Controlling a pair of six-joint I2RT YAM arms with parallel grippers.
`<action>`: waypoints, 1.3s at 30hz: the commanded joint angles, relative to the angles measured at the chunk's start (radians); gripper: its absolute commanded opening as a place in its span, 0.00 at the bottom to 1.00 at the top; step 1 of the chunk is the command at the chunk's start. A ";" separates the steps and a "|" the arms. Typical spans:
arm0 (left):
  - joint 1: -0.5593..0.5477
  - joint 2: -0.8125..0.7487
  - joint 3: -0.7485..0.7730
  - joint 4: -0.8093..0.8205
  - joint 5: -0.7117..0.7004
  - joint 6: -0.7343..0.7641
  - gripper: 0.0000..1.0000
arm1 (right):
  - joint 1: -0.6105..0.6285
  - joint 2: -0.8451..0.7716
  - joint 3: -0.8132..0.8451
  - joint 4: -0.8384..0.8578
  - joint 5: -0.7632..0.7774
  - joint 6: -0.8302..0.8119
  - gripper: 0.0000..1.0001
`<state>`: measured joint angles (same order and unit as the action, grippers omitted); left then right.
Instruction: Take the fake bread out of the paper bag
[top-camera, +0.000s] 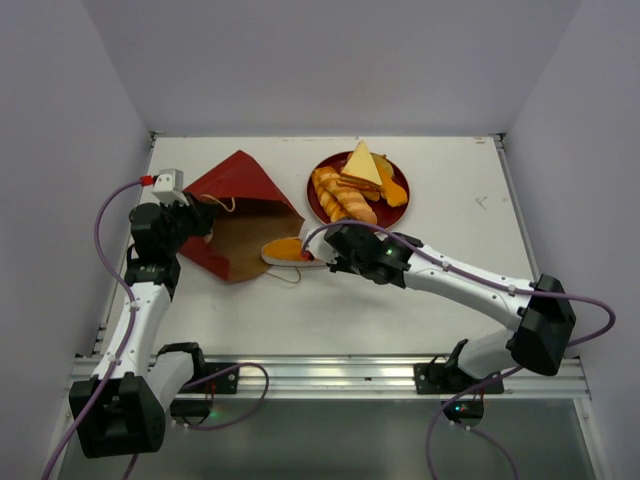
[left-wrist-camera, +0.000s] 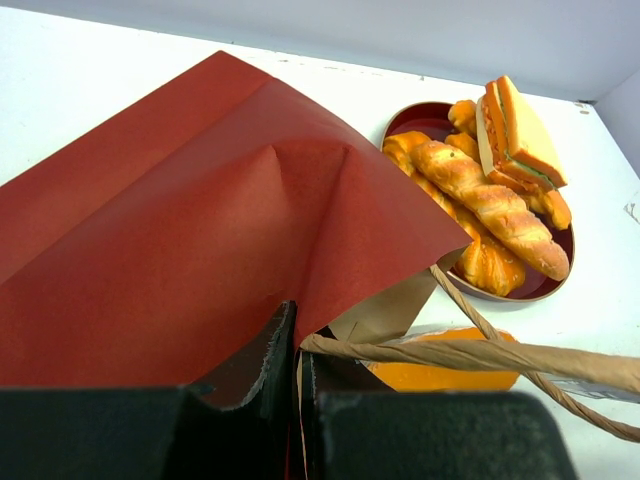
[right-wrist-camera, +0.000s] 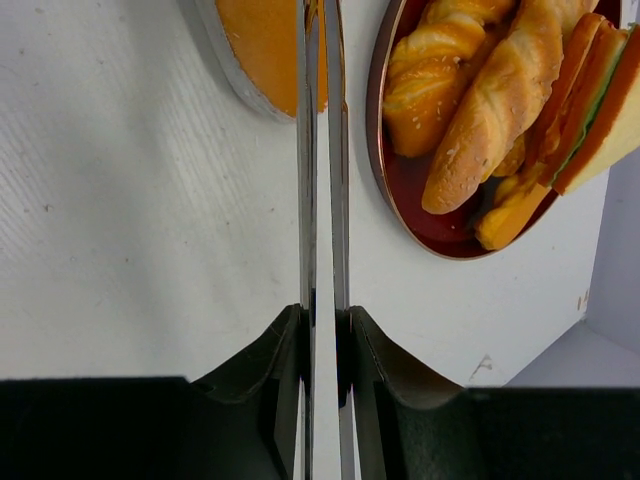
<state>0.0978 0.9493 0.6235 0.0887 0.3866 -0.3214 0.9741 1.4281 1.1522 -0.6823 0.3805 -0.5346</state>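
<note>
The dark red paper bag (top-camera: 235, 205) lies on its side at the left, its brown mouth facing right. My left gripper (top-camera: 197, 218) is shut on the bag's edge (left-wrist-camera: 200, 220), paper pinched between the fingers (left-wrist-camera: 275, 350). An orange long bun (top-camera: 285, 249) lies at the bag's mouth, also seen from the left wrist (left-wrist-camera: 450, 372) behind a cord handle (left-wrist-camera: 480, 352). My right gripper (top-camera: 328, 250) is shut on thin metal tongs (right-wrist-camera: 322, 150), whose tips reach the bun (right-wrist-camera: 262, 45). A braided loaf (top-camera: 345, 200) and sandwich wedge (top-camera: 362, 165) lie on the plate.
The round dark red plate (top-camera: 312, 195) with several breads sits just right of the bag, close to the right gripper (right-wrist-camera: 322, 320). White walls close off the table at the left, back and right. A metal rail (top-camera: 330, 372) runs along the near edge.
</note>
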 joint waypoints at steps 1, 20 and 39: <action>0.005 -0.009 -0.008 0.034 0.017 0.005 0.09 | -0.009 -0.020 0.004 0.006 -0.032 0.001 0.01; 0.005 -0.006 -0.008 0.037 0.023 0.004 0.09 | -0.405 -0.138 0.018 -0.161 -0.517 0.091 0.34; 0.003 -0.004 -0.010 0.037 0.024 0.005 0.09 | -0.715 -0.026 -0.065 -0.309 -1.244 0.262 0.47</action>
<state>0.0978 0.9497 0.6235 0.0887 0.3904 -0.3214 0.2916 1.3941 1.0966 -0.9535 -0.7429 -0.2859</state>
